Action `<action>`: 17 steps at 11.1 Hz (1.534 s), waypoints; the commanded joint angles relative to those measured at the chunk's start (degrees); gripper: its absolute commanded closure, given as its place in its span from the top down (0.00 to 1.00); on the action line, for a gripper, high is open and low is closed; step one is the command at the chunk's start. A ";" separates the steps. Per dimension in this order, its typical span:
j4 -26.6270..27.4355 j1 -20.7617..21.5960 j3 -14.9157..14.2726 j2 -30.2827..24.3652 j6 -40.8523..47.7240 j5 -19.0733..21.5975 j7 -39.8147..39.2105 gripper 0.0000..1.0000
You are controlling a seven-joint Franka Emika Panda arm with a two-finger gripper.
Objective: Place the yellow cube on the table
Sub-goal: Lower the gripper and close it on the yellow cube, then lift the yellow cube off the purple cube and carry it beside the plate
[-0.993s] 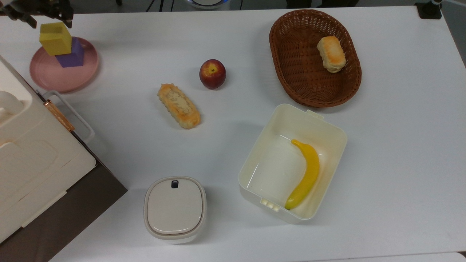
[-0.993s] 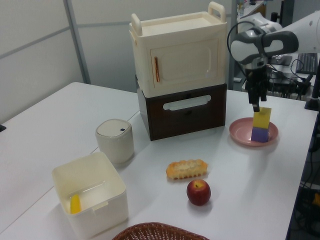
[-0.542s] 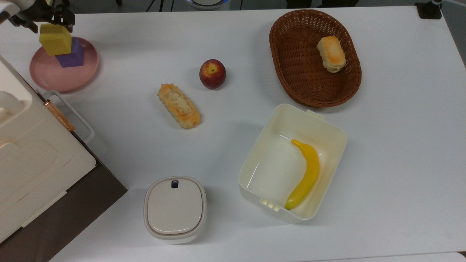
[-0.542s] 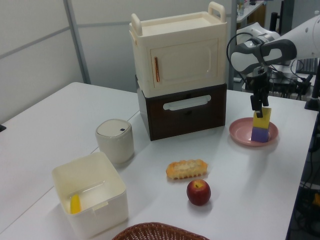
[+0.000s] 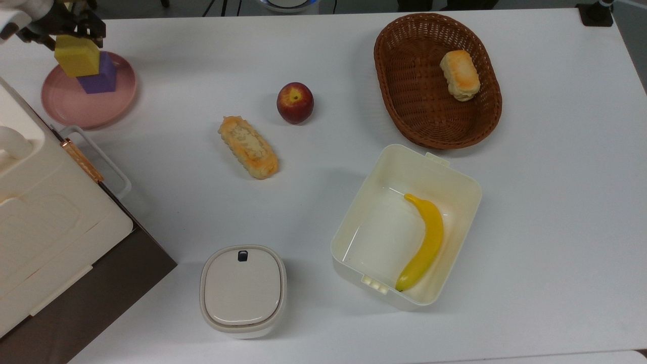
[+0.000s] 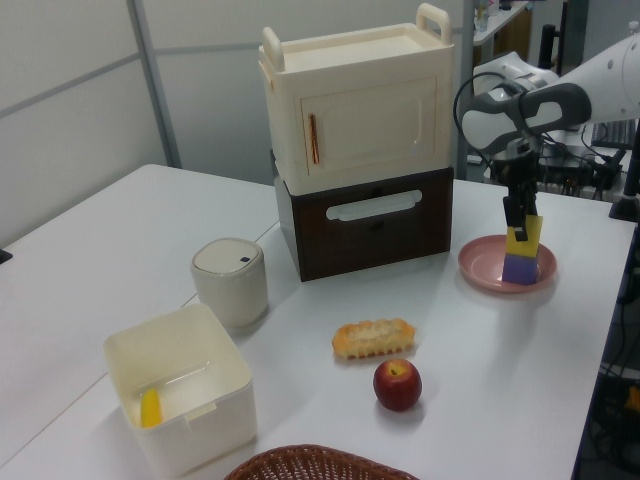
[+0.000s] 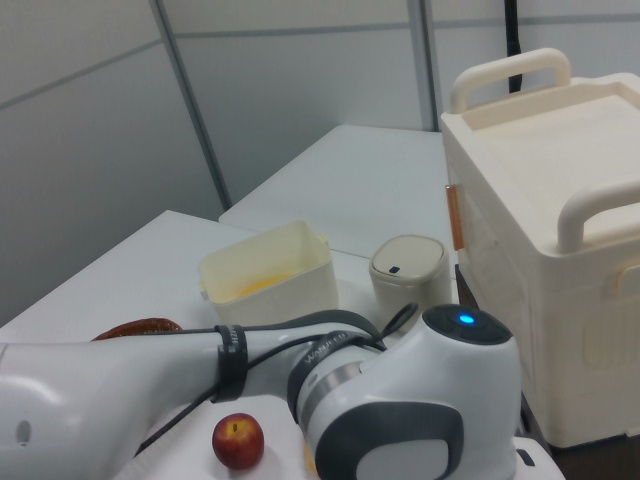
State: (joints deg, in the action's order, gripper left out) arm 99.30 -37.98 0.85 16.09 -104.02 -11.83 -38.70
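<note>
Surface: white table [image 5: 354,60] took up nearly all of the top view, smooth and bare between the things on it; grey wall panels stood behind it in the left view.
Cube: the yellow cube [image 5: 77,55] sat on top of a purple cube [image 5: 101,76], both on a pink plate [image 5: 71,108] near the table's corner at the top view's upper left.
Gripper: the gripper [image 5: 63,31] hung at the cube's top, its dark fingers [image 5: 96,31] either side of the upper edge; whether they were pressing the cube or merely straddling it, I could not tell.
Risk, judged: a shallow hold near the top edge could let the foam-like block slip or twist out on the lift.
Risk, judged: dragging sideways before rising could knock the purple cube over or shove the plate.
Nearby: a cream cabinet [image 6: 355,110] on a dark drawer unit [image 6: 370,225] stood close to the plate, so a swing toward it could strike.
Free room: open tabletop lay between the plate and a peach [image 5: 295,102].
</note>
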 commanded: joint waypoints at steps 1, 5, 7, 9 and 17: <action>1.07 0.01 0.20 1.13 -2.94 -0.48 -0.50 0.75; 0.72 0.53 0.55 -0.52 -1.37 -0.21 -0.33 0.44; -0.85 2.71 0.91 -2.29 3.45 0.05 -0.15 0.45; -0.95 7.63 0.91 -2.56 5.75 0.14 4.21 0.47; -2.27 22.48 0.91 -2.82 6.11 3.21 24.25 1.00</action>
State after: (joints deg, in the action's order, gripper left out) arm 97.44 -20.91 2.36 15.11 -99.28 -9.77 -21.32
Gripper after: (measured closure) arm 0.000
